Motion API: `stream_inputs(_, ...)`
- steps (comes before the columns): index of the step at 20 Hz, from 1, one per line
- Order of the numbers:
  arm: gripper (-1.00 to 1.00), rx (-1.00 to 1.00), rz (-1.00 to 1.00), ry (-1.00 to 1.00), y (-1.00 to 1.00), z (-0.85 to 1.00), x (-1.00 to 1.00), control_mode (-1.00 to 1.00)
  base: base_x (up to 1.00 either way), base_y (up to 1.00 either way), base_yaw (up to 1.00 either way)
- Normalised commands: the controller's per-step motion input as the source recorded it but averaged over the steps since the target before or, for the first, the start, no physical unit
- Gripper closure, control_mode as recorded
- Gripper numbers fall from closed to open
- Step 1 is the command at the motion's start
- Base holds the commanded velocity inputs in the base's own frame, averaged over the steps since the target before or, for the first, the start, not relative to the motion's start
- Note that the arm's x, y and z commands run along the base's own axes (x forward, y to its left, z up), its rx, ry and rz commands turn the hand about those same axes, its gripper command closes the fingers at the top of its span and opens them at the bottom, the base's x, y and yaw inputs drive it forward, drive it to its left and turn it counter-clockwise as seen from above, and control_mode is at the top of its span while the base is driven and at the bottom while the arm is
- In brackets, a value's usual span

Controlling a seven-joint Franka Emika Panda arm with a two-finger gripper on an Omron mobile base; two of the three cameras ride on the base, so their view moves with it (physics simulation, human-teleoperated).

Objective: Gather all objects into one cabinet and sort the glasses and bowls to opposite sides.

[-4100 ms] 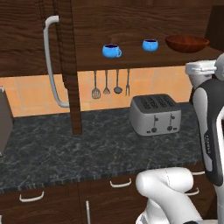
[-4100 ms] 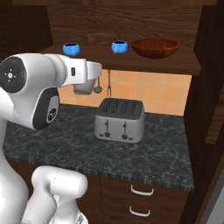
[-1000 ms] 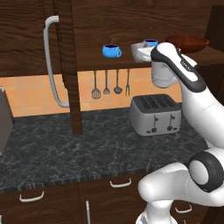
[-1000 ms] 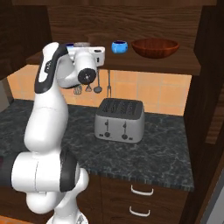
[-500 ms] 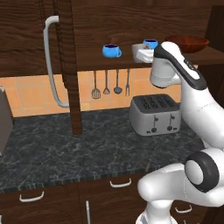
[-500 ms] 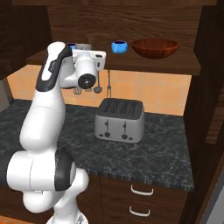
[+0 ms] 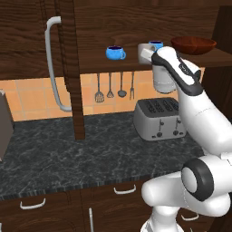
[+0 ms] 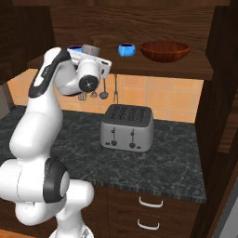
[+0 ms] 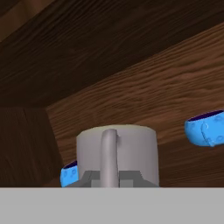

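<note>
Grey-beige mug sits handle-first before our pincer, held at the cabinet shelf between two blue cups, well left of the bowl. We judge the pincer pinches its handle, keeping glasses opposite the bowl.

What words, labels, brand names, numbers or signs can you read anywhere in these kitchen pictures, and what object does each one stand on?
None: no readable text shows.
The toaster has small dark front controls, but no legible marking.
The grey-beige mug, blue cups and reddish-brown bowl are plain.
</note>
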Motion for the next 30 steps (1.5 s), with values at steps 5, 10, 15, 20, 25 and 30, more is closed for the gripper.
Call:
stream_inputs(5,1.0,0.0,0.0,0.07,0.02,0.0,-0.07,-1.0,0.0,0.0,0.0)
stream_inputs(10,1.0,-0.01,0.0,0.07,0.05,0.0,-0.24,-1.0,0.0,0.0,0.0)
stream_inputs(15,1.0,-0.07,0.0,0.08,0.0,-0.12,-0.36,-1.0,0.0,0.0,0.0)
stream_inputs(20,1.0,-0.1,0.0,0.04,0.0,-0.08,-0.21,-1.0,0.0,0.0,0.0)
stream_inputs(25,1.0,-0.1,0.0,-0.28,0.0,0.42,0.02,-1.0,0.0,0.0,0.0)
stream_inputs(30,1.0,-0.05,0.0,-0.27,-0.01,0.22,0.46,-1.0,0.0,0.0,0.0)
